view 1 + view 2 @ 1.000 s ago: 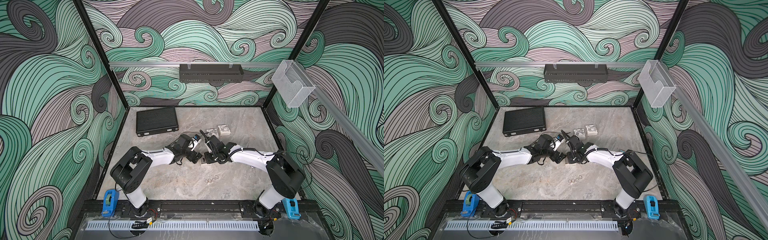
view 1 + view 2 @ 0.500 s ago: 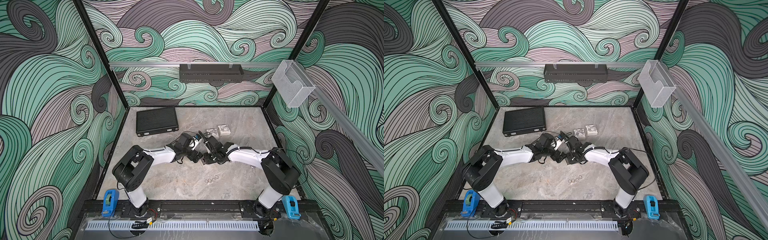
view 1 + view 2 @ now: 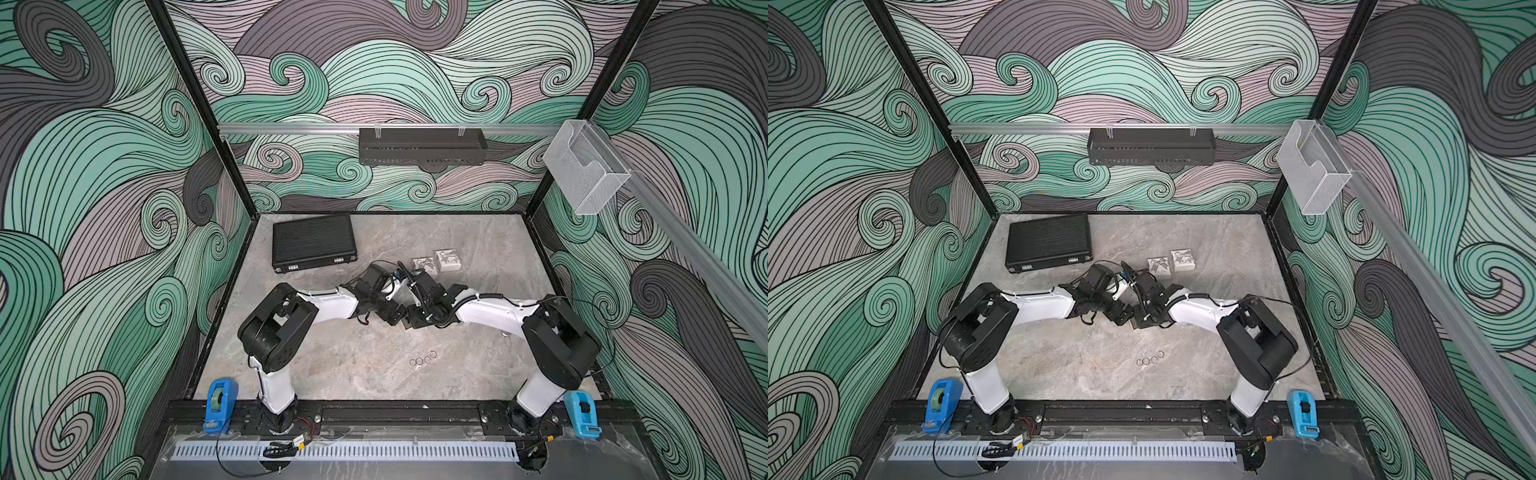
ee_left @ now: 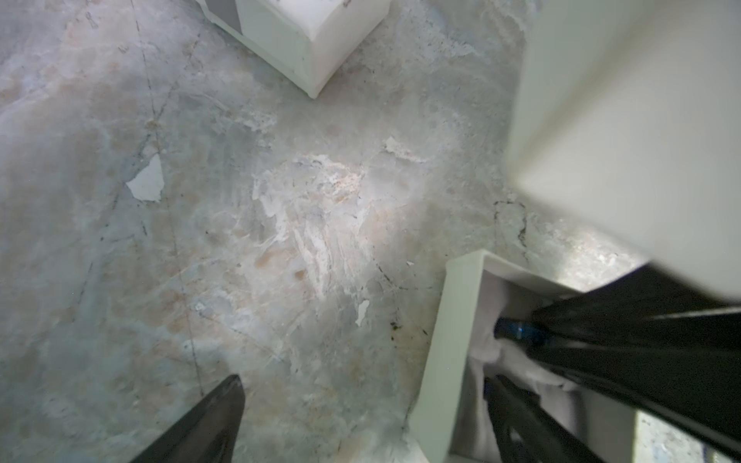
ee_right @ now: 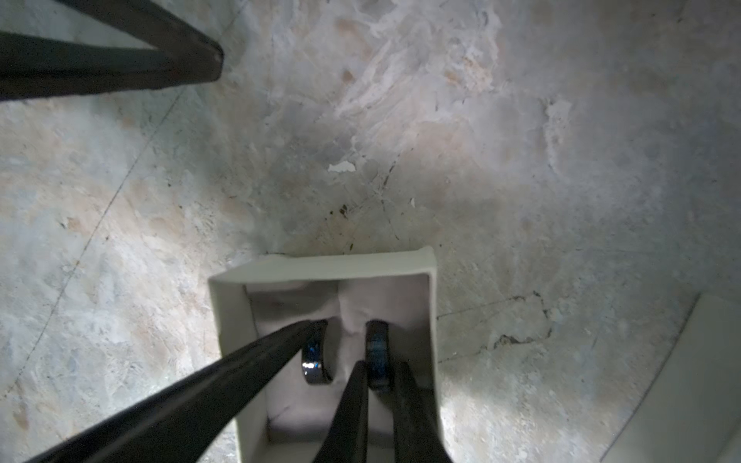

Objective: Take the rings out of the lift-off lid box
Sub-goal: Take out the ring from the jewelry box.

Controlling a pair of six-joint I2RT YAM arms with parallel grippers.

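The right gripper [image 5: 379,366] is narrowed onto a black ring [image 5: 377,344] with a blue inlay, one finger pressed to each face of the band. That ring stands on edge in the pale cushion of a small white open box [image 5: 320,264], close to one side wall. A second black ring [image 5: 316,360], also blue-lined, stands beside it in the same cushion, apart from the first.

The left gripper [image 4: 385,352] is spread wide. One of its fingers [image 4: 601,340] reaches down inside the box next to the second ring, and the other finger rests outside the box, over the bare marble-patterned table [image 4: 200,240]. The left wrist view shows the same box [image 4: 453,320] by its corner.

In both top views the two arms meet at mid-table and hide the open box. Nearer the robot's base, four thin silvery rings [image 3: 422,360] lie in a short row on the table, well apart from the box. Behind the grippers sit two small white boxes [image 3: 424,264] [image 3: 448,259] with a grey bow printed on top. A ribbed black case [image 3: 312,245] lies closed at the back left; the marks on its latches are too small to read.
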